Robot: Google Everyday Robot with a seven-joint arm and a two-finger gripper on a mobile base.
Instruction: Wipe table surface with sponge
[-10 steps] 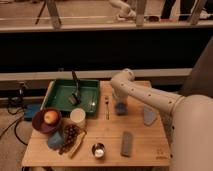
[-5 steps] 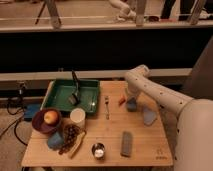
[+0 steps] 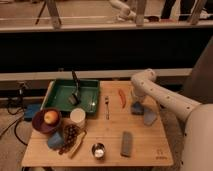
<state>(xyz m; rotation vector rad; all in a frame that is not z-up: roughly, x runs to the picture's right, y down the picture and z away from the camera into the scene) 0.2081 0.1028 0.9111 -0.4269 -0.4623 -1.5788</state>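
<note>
Moving over the right side of the table surface (image 3: 107, 134), gripper (image 3: 136, 101) meets sponge (image 3: 138, 109); whether it is clamped cannot be told.

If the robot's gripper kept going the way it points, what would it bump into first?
Probably the table surface: the gripper points down right above it. Whether they already touch, I cannot tell.

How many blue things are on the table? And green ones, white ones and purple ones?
Blue: 3 (sponge under the gripper on the right side of the table, pale flat piece, light-blue chunk)
Green: 1 (tray)
White: 1 (cup)
Purple: 1 (bowl)
Total: 6
</note>
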